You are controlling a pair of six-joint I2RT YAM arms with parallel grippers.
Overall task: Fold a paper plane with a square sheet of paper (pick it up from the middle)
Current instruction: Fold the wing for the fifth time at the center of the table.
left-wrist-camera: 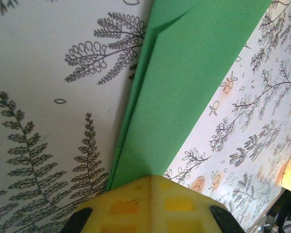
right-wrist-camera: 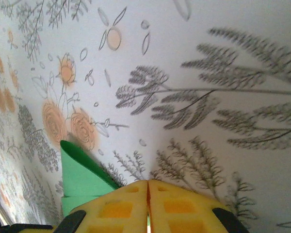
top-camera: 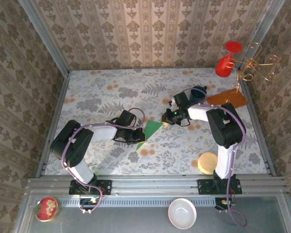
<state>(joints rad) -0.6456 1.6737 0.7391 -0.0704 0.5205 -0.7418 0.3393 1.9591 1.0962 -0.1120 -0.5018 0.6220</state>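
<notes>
Top external view first: the green sheet (top-camera: 151, 130) lies flat on the flowered worktop (top-camera: 111, 92), between the two arms, already creased into a long narrow wedge. Its long axis runs on a diagonal, from near-left to far-right. The narrow point aims near-left, toward the left arm, and the broad end sits toward the right arm. The left gripper (top-camera: 139, 139) is down on the pointed end, and the right gripper (top-camera: 166, 118) is at the broad end's far corner.

Over to the left wrist view: the jaws are clenched tight, yellow pads (left-wrist-camera: 126, 206) meeting, and the folded edge runs straight into their seam. Whether the sheet is pinched or merely pinned to the cloth cannot be told.

Right wrist view now: those jaws are slightly open, with a sliver of green in the seam and a green flap just beside the pads. That is not yet a grip on the sheet's corner.

As for handling, this is thin, light, limp paper. It will likely buckle or skate on the cloth if pushed, and it takes a stray crease easily. The safest hold looks to be the stacked layers along the centre fold, where it is stiffest, not a single loose flap.
</notes>
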